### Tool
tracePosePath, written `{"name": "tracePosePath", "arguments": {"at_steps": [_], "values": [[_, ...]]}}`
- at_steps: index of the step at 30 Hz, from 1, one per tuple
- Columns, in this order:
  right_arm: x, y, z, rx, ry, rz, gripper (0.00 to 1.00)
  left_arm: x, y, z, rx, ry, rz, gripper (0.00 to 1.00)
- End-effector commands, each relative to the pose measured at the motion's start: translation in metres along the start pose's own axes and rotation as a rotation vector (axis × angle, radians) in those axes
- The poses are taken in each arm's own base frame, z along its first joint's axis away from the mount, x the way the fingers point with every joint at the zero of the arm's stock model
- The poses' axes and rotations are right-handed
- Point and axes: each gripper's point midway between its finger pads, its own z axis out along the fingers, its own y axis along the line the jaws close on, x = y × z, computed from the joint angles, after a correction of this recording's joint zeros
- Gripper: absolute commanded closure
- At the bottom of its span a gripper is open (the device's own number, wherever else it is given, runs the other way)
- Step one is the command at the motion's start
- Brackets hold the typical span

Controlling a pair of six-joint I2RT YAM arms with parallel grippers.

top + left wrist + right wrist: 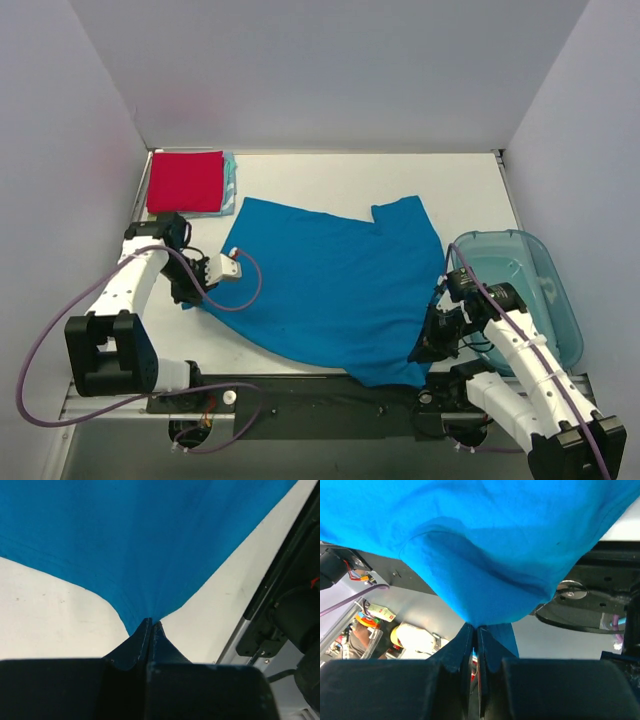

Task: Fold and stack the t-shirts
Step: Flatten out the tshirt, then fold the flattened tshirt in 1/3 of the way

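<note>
A bright blue t-shirt (325,285) lies spread across the middle of the table, pulled taut between my two grippers. My left gripper (192,297) is shut on its left corner; the left wrist view shows the cloth (150,545) fanning out from the closed fingertips (150,624). My right gripper (430,345) is shut on the shirt's near right edge, which hangs over the table's front edge; the cloth (485,545) bunches at the closed tips (476,628). A folded red t-shirt (186,181) lies on a folded light teal one (229,185) at the back left.
A translucent blue plastic bin (520,290) stands at the right edge beside my right arm. White walls enclose the table at the back and sides. The black front rail (320,395) runs between the arm bases.
</note>
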Motion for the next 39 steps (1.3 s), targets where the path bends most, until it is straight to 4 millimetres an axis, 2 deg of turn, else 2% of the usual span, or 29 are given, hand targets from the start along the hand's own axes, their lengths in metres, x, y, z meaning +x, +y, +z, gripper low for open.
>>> {"name": "tracePosePath", "arguments": {"at_steps": [1,3,5,8,10,15,19,24,32,39], "values": [[0.019,-0.014,-0.009,0.093,0.067,0.064,1.00,0.015,-0.064,-0.016,0.197,0.071,0.022,1.00],[0.007,-0.013,-0.012,0.121,0.031,0.041,1.00,0.007,-0.056,-0.013,0.157,0.036,0.010,1.00],[-0.008,-0.013,-0.012,0.155,0.000,0.030,1.00,-0.009,-0.030,-0.008,0.053,-0.023,-0.024,1.00],[-0.031,-0.019,-0.009,0.215,-0.075,0.026,1.00,-0.043,0.019,-0.003,-0.140,-0.132,-0.022,1.00],[-0.045,-0.027,-0.012,0.273,-0.145,0.035,1.00,-0.058,0.042,-0.001,-0.225,-0.182,-0.001,1.00],[-0.069,-0.044,-0.011,0.356,-0.277,0.088,1.00,-0.077,0.084,0.002,-0.366,-0.255,-0.014,1.00],[-0.093,-0.041,-0.012,0.343,-0.372,0.106,1.00,-0.096,0.132,-0.012,-0.529,-0.316,-0.032,1.00],[-0.107,-0.041,-0.004,0.364,-0.354,0.076,1.00,-0.100,0.154,-0.001,-0.546,-0.302,-0.038,1.00],[-0.129,-0.033,-0.009,0.391,-0.372,-0.004,1.00,-0.098,0.156,0.020,-0.532,-0.253,-0.020,1.00],[-0.135,-0.034,-0.009,0.416,-0.361,-0.023,1.00,-0.090,0.156,0.029,-0.520,-0.214,-0.029,1.00]]}}
